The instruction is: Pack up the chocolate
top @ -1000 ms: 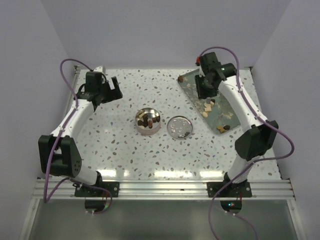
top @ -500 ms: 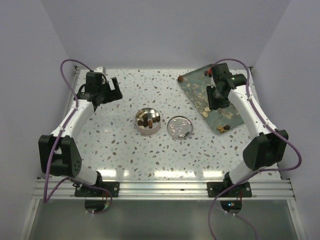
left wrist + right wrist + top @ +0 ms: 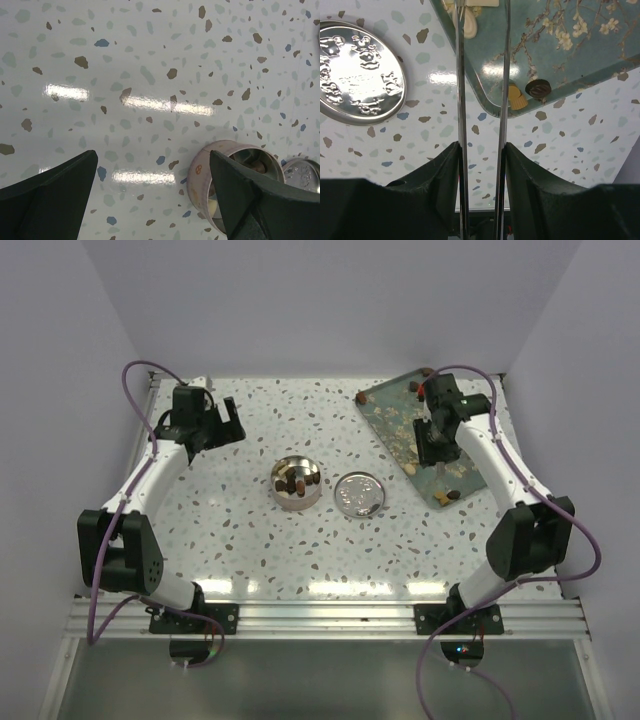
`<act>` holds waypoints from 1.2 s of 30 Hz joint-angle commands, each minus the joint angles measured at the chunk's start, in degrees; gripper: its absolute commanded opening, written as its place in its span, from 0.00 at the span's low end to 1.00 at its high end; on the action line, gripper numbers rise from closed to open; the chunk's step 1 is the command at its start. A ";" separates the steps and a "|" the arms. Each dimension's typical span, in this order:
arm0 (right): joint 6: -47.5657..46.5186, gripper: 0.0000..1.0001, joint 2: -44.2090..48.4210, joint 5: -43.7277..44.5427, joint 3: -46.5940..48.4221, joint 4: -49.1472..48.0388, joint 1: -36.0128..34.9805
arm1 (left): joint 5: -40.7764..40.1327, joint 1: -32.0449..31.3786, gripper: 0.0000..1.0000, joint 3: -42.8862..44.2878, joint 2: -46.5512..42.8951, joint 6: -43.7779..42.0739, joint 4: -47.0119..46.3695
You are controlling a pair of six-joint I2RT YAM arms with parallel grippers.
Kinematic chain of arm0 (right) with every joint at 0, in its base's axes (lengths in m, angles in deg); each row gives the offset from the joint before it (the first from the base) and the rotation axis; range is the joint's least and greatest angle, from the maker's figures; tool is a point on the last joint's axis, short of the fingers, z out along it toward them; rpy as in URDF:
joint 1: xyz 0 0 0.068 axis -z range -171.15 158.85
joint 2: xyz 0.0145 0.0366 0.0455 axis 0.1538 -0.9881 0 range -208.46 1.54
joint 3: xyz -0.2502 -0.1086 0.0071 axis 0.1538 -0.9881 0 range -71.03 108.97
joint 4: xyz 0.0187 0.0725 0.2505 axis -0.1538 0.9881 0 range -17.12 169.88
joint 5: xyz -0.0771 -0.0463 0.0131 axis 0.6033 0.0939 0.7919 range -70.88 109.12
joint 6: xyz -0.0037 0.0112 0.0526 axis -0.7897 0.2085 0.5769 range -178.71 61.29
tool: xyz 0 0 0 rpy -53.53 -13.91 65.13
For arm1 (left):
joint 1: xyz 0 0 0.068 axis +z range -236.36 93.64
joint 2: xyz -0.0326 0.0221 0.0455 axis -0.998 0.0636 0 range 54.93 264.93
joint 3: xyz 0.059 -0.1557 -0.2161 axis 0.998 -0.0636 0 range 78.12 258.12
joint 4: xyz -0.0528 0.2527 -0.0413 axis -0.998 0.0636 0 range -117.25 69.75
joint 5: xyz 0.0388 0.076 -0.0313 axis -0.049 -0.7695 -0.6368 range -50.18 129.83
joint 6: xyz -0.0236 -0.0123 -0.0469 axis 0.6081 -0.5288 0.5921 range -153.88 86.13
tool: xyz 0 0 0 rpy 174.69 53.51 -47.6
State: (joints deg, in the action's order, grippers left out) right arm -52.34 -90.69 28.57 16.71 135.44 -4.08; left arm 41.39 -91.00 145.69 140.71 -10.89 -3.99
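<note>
Small brown and tan chocolates lie on a teal flowered tray (image 3: 388, 412), with a dark one (image 3: 452, 494) at its near corner. Some sit in the round metal tin (image 3: 296, 483). My right gripper (image 3: 433, 445) hovers over the tray's middle, shut on thin metal tongs (image 3: 459, 75). In the right wrist view the tong blades stand apart and run up past a pale chocolate (image 3: 470, 27); a dark one (image 3: 538, 89) and a tan one (image 3: 516, 97) lie at the tray's (image 3: 560, 50) edge. My left gripper (image 3: 215, 430) is open and empty, left of the tin (image 3: 200, 175).
The tin's embossed lid (image 3: 358, 494) lies flat between tin and tray; it also shows in the right wrist view (image 3: 355, 80) and the left wrist view (image 3: 302, 172). One chocolate (image 3: 361, 397) lies at the tray's far left corner. Walls enclose the speckled tabletop.
My right gripper with the tongs has moved from the tray's far part to the right and nearer, over the tray's middle. The left arm has not moved.
</note>
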 commanded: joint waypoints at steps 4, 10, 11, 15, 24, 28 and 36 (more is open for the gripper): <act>-0.48 0.43 1.35 -0.14 -1.43 -1.57 0.19 | 0.46 -0.10 1.00 -0.33 -0.96 -0.31 -1.47; -0.39 0.44 1.08 -0.14 -1.79 -2.10 0.19 | 0.55 -0.10 1.00 -0.33 -0.87 -0.31 -1.47; -0.13 0.44 1.17 -0.22 -1.61 -2.10 0.27 | 0.46 -0.10 1.00 -0.33 -0.96 -0.31 -1.56; -0.13 0.44 1.09 -0.66 -0.91 -2.01 0.27 | 0.28 -0.10 1.00 -0.42 -0.79 -0.31 -1.47; 1.45 0.44 2.14 -3.04 0.06 -1.40 0.27 | 0.46 -0.10 1.00 -0.51 -0.61 -0.22 -1.73; 1.19 0.44 1.96 -2.34 0.15 -0.95 0.27 | 0.81 -0.10 1.00 -0.42 -0.26 -0.22 -1.91; 0.75 0.43 1.52 -0.84 -1.61 -0.96 0.27 | 0.81 -0.10 1.00 -0.51 -0.26 -0.22 -1.91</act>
State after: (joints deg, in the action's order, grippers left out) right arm -51.68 -90.69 27.06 14.86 134.57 -4.08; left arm 41.56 -91.00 145.69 140.73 -10.89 -4.03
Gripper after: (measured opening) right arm 0.438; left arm 0.997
